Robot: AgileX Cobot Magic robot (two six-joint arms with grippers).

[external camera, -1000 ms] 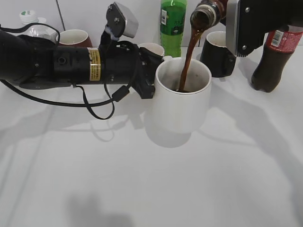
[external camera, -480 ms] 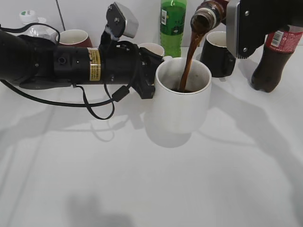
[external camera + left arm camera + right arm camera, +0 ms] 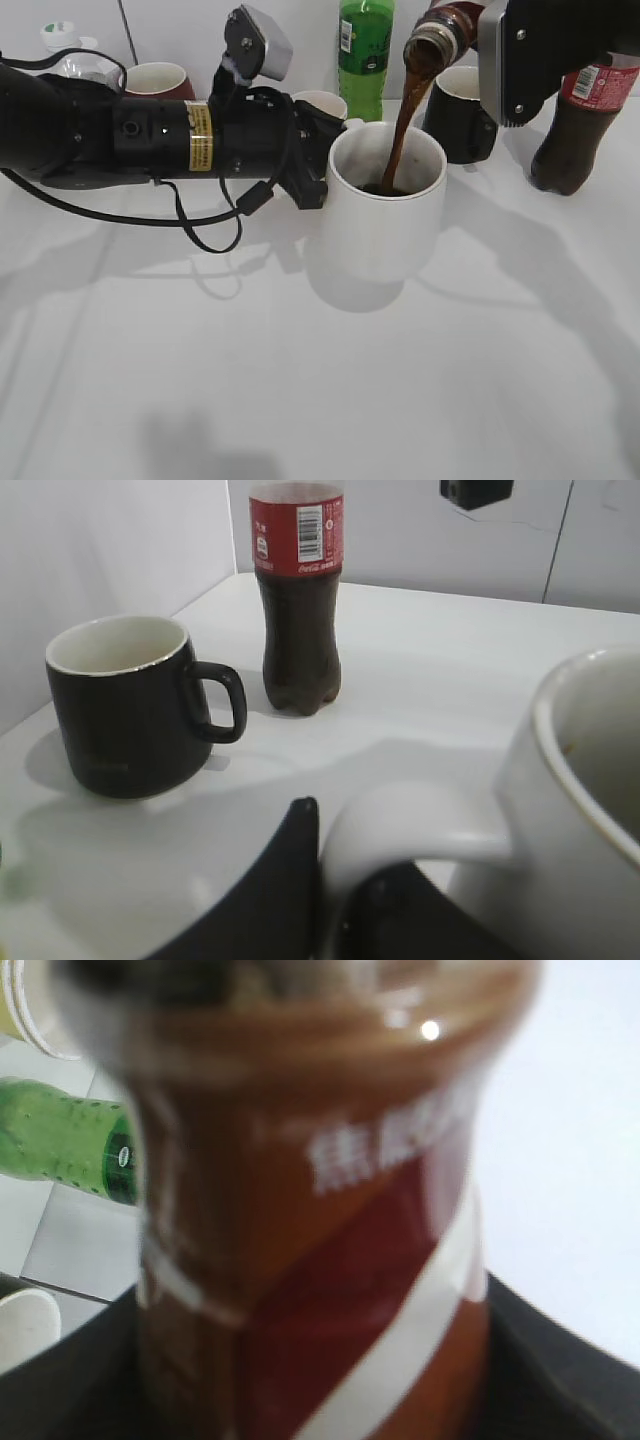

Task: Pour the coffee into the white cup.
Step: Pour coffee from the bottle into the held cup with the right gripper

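Observation:
The white cup (image 3: 385,215) is held up above the table, with dark coffee in its bottom. My left gripper (image 3: 322,160) is shut on its handle (image 3: 410,820), with one black finger (image 3: 285,900) on either side. My right gripper (image 3: 488,40) is shut on the coffee bottle (image 3: 448,28) and holds it tipped above the cup's back rim. A brown stream (image 3: 405,120) runs from the bottle's open mouth into the cup. The bottle's label fills the right wrist view (image 3: 330,1220), where my right gripper (image 3: 310,1410) is mostly hidden behind it.
A black mug (image 3: 460,118) and a cola bottle (image 3: 572,125) stand back right; both show in the left wrist view (image 3: 125,710) (image 3: 298,600). A green bottle (image 3: 365,50), a small white cup (image 3: 320,102) and a dark red mug (image 3: 158,78) stand at the back.
The coffee bottle has hardly moved while the stream keeps running into the cup. The left arm and the cup have not moved.

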